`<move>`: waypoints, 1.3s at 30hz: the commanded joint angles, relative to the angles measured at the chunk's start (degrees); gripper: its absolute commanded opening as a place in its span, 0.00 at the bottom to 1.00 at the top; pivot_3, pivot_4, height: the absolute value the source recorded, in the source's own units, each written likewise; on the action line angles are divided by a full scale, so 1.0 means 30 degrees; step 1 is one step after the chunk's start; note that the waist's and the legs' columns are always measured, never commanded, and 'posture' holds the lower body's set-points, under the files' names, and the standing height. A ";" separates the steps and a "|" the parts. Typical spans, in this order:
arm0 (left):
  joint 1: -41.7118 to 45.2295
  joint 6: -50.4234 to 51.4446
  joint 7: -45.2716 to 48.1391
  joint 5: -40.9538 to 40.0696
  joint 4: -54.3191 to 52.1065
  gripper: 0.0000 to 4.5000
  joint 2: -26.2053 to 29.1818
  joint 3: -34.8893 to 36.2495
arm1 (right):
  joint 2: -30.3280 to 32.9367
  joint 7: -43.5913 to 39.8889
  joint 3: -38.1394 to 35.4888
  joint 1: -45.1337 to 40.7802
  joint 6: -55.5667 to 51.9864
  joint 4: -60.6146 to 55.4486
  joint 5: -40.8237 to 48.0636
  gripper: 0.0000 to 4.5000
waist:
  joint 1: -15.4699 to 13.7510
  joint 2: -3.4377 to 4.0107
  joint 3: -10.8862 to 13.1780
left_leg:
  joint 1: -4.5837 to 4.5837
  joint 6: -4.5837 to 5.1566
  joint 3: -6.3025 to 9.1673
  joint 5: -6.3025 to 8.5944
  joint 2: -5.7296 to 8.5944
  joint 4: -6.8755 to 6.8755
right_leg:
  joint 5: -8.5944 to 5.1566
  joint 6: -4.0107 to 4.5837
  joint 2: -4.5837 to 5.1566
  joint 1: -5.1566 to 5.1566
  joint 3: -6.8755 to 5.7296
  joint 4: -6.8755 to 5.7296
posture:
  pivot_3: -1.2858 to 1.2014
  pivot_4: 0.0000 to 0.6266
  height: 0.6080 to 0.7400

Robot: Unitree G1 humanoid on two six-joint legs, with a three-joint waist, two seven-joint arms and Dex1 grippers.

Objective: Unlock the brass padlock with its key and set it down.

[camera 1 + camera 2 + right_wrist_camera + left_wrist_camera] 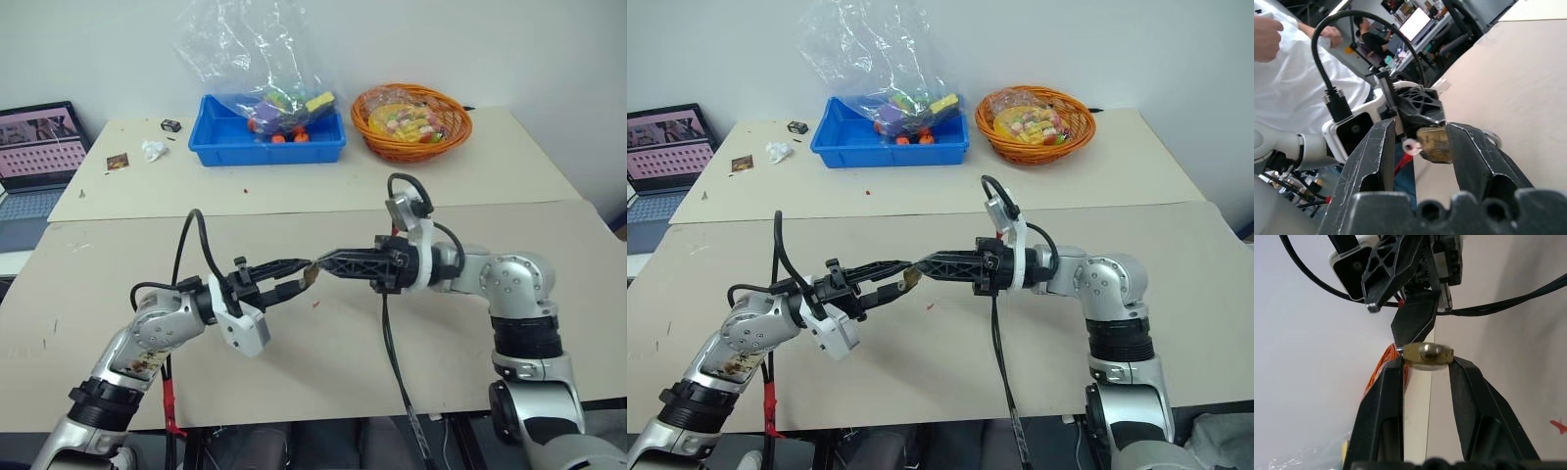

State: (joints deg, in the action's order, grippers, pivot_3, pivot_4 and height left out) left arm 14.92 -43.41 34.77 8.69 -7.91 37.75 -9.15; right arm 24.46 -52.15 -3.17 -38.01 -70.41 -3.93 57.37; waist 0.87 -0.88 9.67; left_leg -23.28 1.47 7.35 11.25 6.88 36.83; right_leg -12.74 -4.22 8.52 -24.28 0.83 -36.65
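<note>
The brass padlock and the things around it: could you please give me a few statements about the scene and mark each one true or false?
1. The brass padlock is held between the left gripper's two fingers, above the table. True.
2. The right gripper hangs far from the padlock, over the blue bin. False: its tips meet the left gripper's at the padlock, over the near table.
3. The orange basket stands to the robot's right of the blue bin. True.
4. The padlock lies flat on the table. False: it is lifted off it in the left gripper.
5. A laptop stands open at the robot's far left. True.
</note>
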 commanded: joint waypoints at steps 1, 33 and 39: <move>-0.0118 -0.0328 -0.0118 -0.0548 -0.0628 0.18 -0.0049 0.0077 | -0.0385 0.0308 -0.0339 -0.0393 0.0279 -0.0371 0.0442 0.49 | 0.0004 0.0000 0.0000 | 0.0001 0.0000 0.0000 0.0000 -0.0001 0.0000 | 0.0000 0.0000 0.0000 0.0000 0.0000 0.0000 | 0.52 0.24 1.00; -0.0450 -0.0560 -0.0232 -0.0429 -0.0387 0.18 -0.0075 0.0047 | -0.2199 0.2390 -0.2863 -0.4478 0.0866 0.4538 0.1516 0.49 | 0.0018 0.0002 0.0000 | 0.0003 0.0000 -0.0001 0.0000 0.0004 -0.0003 | 0.0002 0.0003 -0.0002 -0.0007 0.0003 -0.0008 | 0.52 0.24 1.00; -0.0806 -0.0478 -0.0315 -0.0369 -0.0689 0.18 -0.0051 0.0199 | -0.0242 0.4093 -0.4326 -0.4049 0.2037 0.1866 0.0817 0.49 | -0.0054 0.0004 0.0001 | -0.0014 0.0000 -0.0002 0.0000 0.0007 -0.0003 | 0.0002 0.0004 0.0000 -0.0024 0.0008 -0.0008 | 0.52 0.24 1.00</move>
State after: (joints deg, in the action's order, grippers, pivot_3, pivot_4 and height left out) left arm 12.83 -43.91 34.66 7.79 -8.10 37.50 -9.71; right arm 22.05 -41.78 -13.71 -50.55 -66.38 8.50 59.70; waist 0.71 -0.87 9.68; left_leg -23.34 1.47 7.35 11.25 6.90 36.82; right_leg -12.74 -4.22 8.52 -24.36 0.86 -36.65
